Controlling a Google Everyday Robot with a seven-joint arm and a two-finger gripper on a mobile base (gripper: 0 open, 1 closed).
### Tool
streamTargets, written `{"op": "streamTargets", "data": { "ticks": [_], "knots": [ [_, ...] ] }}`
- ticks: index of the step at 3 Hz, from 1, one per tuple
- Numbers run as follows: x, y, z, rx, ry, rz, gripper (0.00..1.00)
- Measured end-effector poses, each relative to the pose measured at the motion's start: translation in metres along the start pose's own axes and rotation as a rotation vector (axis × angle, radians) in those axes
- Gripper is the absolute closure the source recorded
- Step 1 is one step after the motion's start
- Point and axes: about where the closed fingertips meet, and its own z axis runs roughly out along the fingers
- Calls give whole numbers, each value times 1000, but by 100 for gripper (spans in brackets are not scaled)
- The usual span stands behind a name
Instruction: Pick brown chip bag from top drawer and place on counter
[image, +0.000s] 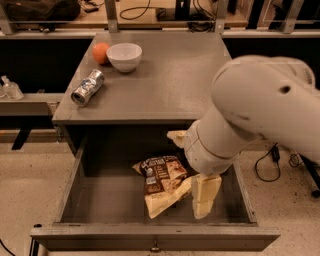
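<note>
One gripper, spread wide, empty, beside brown chip bag in top drawer. Risk: bag skids from closing fingers.

Dim, warm light falls from above and gives everything a yellowish cast. The counter takes it evenly, a matte mid-grey with no hard glare. The bowl at 11 o'clock is the brightest spot, and the can near it carries small glints. The arm at 3 o'clock is lit on top and shades off underneath. Below the counter's front edge, deep shadow covers the back of the drawer, whose bottom lightens toward 6 o'clock. The gripper, at 5 o'clock inside the drawer just right of the bag, shows pale and lit. Behind the counter at 12 o'clock the background is dim and brownish.
</note>
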Motion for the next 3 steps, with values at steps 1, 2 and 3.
{"op": "streamTargets", "data": {
  "ticks": [1, 2, 3],
  "knots": [
    [8, 10, 35, 65, 11, -145, 0],
    [9, -1, 39, 137, 17, -245, 0],
    [12, 1, 47, 124, 15, -242, 0]
  ]
}}
